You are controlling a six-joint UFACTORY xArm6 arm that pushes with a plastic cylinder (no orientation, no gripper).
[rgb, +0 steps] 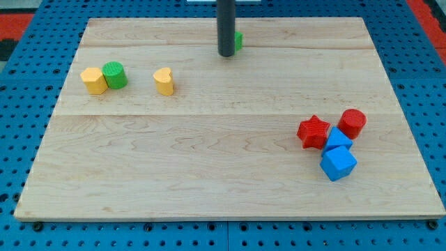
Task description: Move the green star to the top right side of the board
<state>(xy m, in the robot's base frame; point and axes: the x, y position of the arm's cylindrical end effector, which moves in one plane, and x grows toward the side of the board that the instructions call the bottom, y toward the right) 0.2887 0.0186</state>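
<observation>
The green star (pixel 238 40) lies near the view's top centre of the wooden board (pixel 209 139). It is mostly hidden behind my dark rod, and only its right edge shows. My tip (pixel 226 54) rests on the board right at the star's left side, touching or nearly touching it.
A yellow hexagon (pixel 93 80) and a green cylinder (pixel 114 74) sit together at the view's left. A yellow heart (pixel 164 80) lies to their right. At the view's lower right are a red star (pixel 313 131), a red cylinder (pixel 352 123) and two blue blocks (pixel 339 159).
</observation>
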